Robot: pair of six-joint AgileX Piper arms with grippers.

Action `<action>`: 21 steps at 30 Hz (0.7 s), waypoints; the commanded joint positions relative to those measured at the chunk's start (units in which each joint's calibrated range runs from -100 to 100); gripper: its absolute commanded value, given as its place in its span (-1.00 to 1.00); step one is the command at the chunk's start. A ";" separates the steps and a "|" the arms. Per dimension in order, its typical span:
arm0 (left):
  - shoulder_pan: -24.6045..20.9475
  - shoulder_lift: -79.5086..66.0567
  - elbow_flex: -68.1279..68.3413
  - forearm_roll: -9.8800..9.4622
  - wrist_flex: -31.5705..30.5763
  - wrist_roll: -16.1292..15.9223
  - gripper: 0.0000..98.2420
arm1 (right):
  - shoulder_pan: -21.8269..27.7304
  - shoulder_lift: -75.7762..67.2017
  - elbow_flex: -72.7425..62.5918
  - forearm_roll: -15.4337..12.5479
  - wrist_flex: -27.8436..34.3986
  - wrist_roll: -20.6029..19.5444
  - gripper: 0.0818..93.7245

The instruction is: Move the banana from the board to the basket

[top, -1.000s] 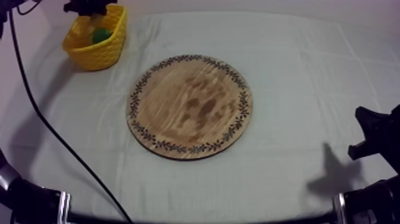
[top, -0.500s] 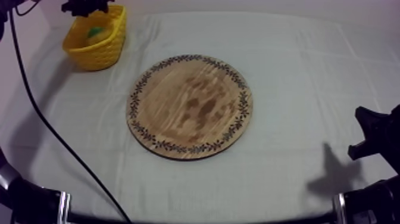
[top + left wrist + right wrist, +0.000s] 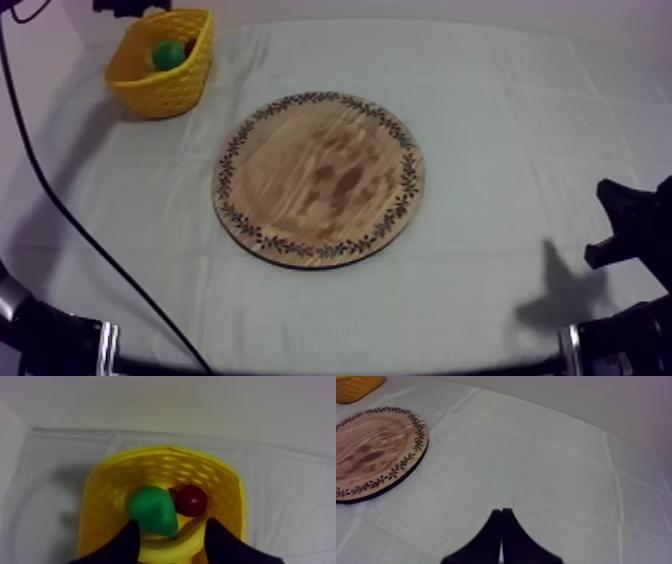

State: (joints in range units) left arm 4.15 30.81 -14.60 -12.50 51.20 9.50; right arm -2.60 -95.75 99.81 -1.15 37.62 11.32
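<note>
The yellow basket stands at the tabletop's far left corner; in it lie a green pear, a small red fruit and, beneath them by the near wall, a smooth yellow curve that looks to be the banana; the left gripper hangs over the basket, its jaws spread and pinching nothing. The wooden board lies about the tabletop's middle; the right gripper sits low by the right edge, jaws pressed together.
</note>
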 commanded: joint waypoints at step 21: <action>-3.63 -40.60 23.01 7.33 3.23 -6.21 -1.00 | 0.00 0.00 -0.03 0.00 0.04 -0.10 -0.99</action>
State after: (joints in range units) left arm 0.52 -1.68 3.75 -4.96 54.65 3.19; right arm -2.60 -95.75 99.81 -1.15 37.68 11.19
